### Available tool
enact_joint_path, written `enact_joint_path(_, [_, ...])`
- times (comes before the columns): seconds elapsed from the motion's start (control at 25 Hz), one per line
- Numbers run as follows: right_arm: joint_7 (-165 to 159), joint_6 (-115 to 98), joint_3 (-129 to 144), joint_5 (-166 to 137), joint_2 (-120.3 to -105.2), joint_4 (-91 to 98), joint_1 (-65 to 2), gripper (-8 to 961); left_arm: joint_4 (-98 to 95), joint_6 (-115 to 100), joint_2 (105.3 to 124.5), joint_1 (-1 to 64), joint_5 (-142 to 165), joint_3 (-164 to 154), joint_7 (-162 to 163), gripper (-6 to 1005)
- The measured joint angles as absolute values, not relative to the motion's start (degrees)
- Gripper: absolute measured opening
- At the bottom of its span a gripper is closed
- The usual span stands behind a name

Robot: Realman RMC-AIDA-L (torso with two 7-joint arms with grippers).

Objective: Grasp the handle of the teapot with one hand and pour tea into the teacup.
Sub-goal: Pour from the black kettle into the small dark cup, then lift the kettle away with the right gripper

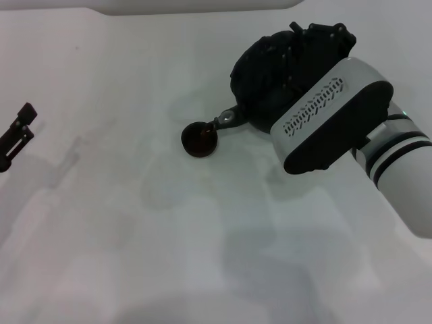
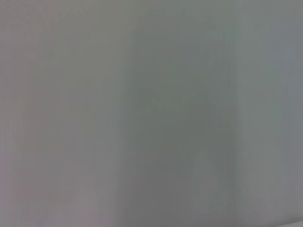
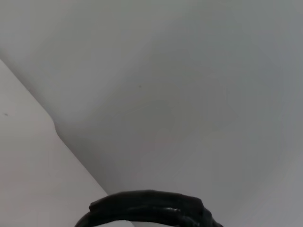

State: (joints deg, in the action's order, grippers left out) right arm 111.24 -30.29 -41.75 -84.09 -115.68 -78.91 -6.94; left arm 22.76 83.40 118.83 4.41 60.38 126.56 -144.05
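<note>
The teapot (image 1: 270,81) is being held tilted over the white table (image 1: 135,236), at about two o'clock from the centre of the head view. Its spout (image 1: 228,120), pale at the tip, is being pointed toward eight o'clock and is being kept right at the rim of the teacup (image 1: 200,140), which is sitting on the table just above the centre of that view. Dark liquid is being shown inside the teacup. Whether a stream is passing from the spout cannot be told.

Part of the teapot is being covered by the right arm (image 1: 337,115), which is reaching in from four o'clock. The right gripper (image 1: 317,37) is being seen only as dark parts at the top of the teapot, about one o'clock; its jaws are clamped on the handle. In the right wrist view the handle (image 3: 151,208) is being shown as a black wrapped arch close to the camera, against the pale table.

The left gripper (image 1: 17,135) is being kept at the nine o'clock edge of the head view, well apart from the teacup; the state of its jaws cannot be told. Only bare surface is being shown in the left wrist view.
</note>
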Motion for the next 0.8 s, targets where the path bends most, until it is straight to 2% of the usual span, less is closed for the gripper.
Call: enact_joint_path(0.8, [112.61, -33.09, -40.34, -84.2, -115.67, -78.3, -7.62, 109, 22.76, 83.07, 118.83, 4.48, 60.38, 126.56, -144.05, 755])
